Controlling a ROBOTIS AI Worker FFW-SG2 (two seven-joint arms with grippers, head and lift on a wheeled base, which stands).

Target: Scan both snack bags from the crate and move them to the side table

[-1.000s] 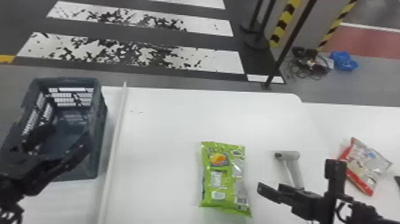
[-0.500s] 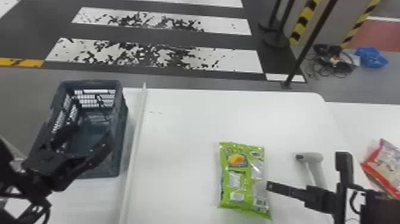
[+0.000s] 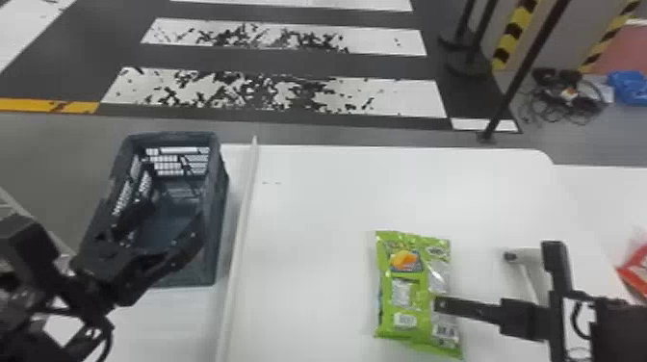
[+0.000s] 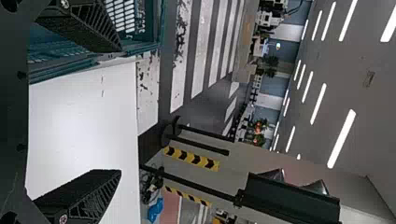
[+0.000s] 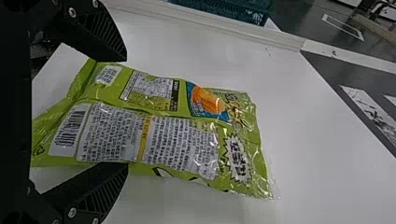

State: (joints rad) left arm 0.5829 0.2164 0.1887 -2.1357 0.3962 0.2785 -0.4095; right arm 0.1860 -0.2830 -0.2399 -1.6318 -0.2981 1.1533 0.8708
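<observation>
the head view has swung leftward over the last second, so that the whole scene lies farther right in it; relative to the green snack bag [image 3: 419, 289], the right gripper [image 5: 126, 111] has moved inward and now overlaps the bag's right-hand edge. its fingers stand spread, one towards either long side of the bag, which lies flat on the white counter [image 3: 337, 202], label up; no pinch is evident. the change suggests a grasp about to be attempted. the red snack bag [image 3: 636, 269] rests at the right, on what seems to be the side table [image 3: 594, 192], so the green one is probably the last to be dealt with. the left gripper [image 3: 173, 216], also spread and holding nothing, is over the crate [image 3: 221, 202], beyond a white rail [image 3: 243, 216]. a handheld scanner [image 3: 524, 257] lies just beside the right gripper, towards the side table; a low carry could knock it.
</observation>
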